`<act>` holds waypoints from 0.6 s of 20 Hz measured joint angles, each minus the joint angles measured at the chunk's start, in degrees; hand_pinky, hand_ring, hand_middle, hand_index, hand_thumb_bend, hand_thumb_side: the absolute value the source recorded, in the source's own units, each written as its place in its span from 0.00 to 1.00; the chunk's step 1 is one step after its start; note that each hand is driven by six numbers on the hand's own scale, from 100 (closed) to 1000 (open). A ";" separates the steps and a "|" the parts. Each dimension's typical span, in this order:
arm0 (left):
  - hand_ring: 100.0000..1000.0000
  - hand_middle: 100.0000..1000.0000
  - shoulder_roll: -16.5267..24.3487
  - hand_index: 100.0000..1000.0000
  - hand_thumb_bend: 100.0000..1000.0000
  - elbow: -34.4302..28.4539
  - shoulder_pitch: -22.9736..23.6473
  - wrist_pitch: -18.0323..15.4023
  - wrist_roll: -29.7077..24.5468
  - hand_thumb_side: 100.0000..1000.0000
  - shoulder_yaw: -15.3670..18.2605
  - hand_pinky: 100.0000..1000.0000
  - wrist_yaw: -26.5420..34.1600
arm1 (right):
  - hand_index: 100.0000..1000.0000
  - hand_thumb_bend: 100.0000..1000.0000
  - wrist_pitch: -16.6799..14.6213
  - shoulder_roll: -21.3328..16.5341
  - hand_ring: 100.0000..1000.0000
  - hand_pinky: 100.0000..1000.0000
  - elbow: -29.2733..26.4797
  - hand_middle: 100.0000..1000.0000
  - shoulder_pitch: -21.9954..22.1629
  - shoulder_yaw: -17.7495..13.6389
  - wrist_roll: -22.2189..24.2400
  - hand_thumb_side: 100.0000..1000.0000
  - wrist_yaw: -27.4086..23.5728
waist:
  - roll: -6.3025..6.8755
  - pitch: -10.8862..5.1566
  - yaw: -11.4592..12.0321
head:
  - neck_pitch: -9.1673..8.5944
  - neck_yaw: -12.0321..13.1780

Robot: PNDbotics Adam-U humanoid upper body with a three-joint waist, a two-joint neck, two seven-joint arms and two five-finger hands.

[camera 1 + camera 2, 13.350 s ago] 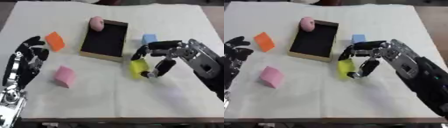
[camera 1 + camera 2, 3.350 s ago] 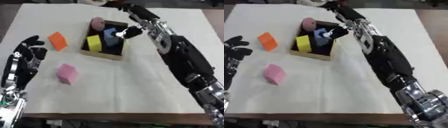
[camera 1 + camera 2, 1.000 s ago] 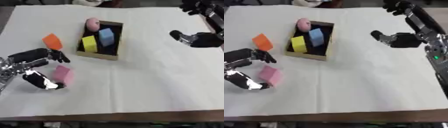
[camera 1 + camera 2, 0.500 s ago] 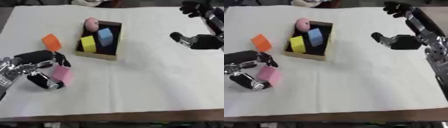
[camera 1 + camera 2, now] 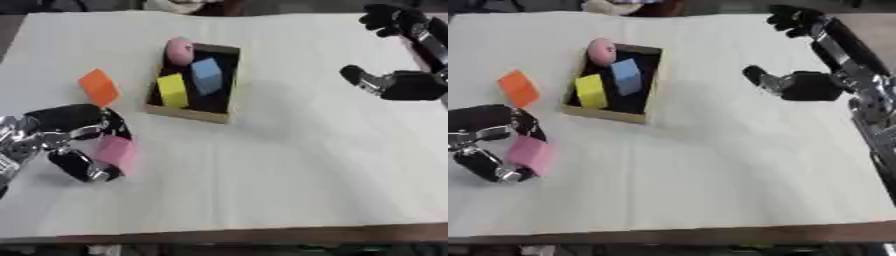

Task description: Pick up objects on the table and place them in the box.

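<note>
No words or numbers to read.
Nothing written on the pink block held in the left hand, nor on the box up past it, nor on the blocks inside.

Occlusions and cut-offs, both eye views

left hand curls round the pink block, hiding its left side; arm cut by the left edge. right hand somewhat blurred, fingers plainly open and empty, forearm runs off the right edge. Pink round thing on the far rim of the box: shape only. Box floor too dark to read.
</note>
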 measured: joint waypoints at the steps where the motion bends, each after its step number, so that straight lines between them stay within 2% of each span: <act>1: 0.42 0.39 0.25 0.58 0.24 -0.49 0.11 0.10 -0.09 0.09 0.29 0.55 -0.03 | 0.94 0.41 0.01 0.00 0.83 0.81 0.02 0.80 0.05 0.00 -0.05 0.46 -0.02 | 0.01 0.00 0.01 | 0.00 -0.03; 7: 0.41 0.38 0.90 0.58 0.25 -4.42 -0.61 1.47 1.99 0.11 2.29 0.54 0.07 | 0.94 0.41 0.14 0.00 0.83 0.81 0.17 0.79 0.10 -0.03 -0.24 0.47 -0.10 | 0.10 0.00 0.07 | 0.00 -0.21; 12: 0.42 0.39 0.87 0.59 0.28 -5.76 -5.13 3.45 4.99 0.14 2.70 0.56 0.32 | 0.95 0.37 -0.17 0.02 0.84 0.82 0.33 0.79 0.29 -0.06 -0.16 0.48 -0.31 | 0.10 -0.08 0.00 | 0.00 -0.21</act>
